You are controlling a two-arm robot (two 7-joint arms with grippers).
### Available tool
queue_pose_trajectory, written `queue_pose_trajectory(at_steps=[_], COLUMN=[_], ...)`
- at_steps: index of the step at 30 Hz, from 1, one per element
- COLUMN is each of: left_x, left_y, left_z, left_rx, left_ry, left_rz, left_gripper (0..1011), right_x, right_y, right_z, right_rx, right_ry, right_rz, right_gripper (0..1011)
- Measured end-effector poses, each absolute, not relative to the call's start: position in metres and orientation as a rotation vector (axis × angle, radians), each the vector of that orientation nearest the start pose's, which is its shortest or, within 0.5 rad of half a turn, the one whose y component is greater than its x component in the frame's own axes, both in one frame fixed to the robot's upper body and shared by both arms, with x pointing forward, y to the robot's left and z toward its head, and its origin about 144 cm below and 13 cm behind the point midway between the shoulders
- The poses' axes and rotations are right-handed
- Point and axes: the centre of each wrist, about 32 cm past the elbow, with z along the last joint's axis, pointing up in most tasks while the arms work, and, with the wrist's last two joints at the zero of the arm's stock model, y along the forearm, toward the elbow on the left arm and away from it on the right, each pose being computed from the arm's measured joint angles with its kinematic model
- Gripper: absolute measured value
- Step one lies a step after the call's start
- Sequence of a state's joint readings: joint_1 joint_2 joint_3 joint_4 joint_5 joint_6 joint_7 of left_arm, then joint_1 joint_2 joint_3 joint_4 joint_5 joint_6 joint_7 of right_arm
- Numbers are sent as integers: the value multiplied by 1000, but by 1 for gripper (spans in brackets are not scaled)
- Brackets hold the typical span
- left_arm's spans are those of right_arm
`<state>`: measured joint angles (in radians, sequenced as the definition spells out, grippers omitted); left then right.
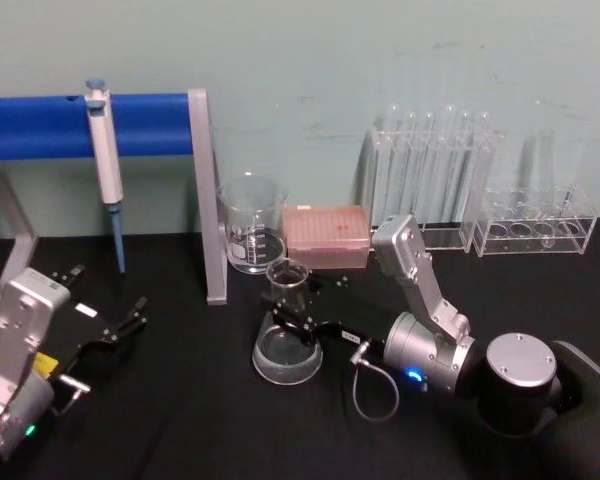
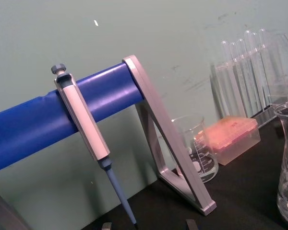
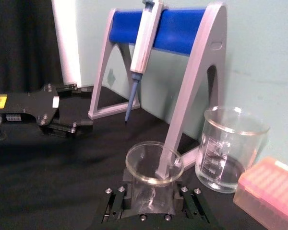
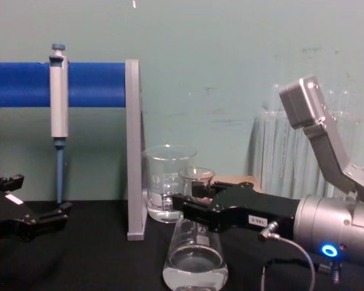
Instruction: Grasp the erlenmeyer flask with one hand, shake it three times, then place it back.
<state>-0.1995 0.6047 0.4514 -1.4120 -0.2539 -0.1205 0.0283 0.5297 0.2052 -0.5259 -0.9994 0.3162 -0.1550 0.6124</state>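
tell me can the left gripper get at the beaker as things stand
Probably not easily: the left gripper sits open left of the grey stand post, and the beaker stands just behind that post, so the post partly blocks a straight reach.

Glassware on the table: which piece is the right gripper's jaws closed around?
The erlenmeyer flask, the conical one with liquid, held at its neck by the right gripper. The cylindrical beaker stands free behind it.

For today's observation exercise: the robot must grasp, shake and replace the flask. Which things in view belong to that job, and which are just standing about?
Belonging to the job:
erlenmeyer flask, holding clear liquid
right gripper, closed around the flask's neck

Just standing about:
beaker
pink tip box
pipette on the blue stand
test tube racks
left gripper, open, parked at the left
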Motion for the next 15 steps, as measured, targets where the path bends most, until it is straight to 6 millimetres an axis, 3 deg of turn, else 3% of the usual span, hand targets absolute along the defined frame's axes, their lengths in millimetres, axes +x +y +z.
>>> queue_pose_trajectory(at_steps=[15], left_x=[489], left_y=[310], left_z=[1140], left_rx=[304], left_ry=[-285], left_rz=[1248], left_gripper=[1001], right_x=[581], right_y=[-189], right_z=[1140], right_rx=[-100], right_ry=[-54], right_rz=[-628], right_gripper=[912])
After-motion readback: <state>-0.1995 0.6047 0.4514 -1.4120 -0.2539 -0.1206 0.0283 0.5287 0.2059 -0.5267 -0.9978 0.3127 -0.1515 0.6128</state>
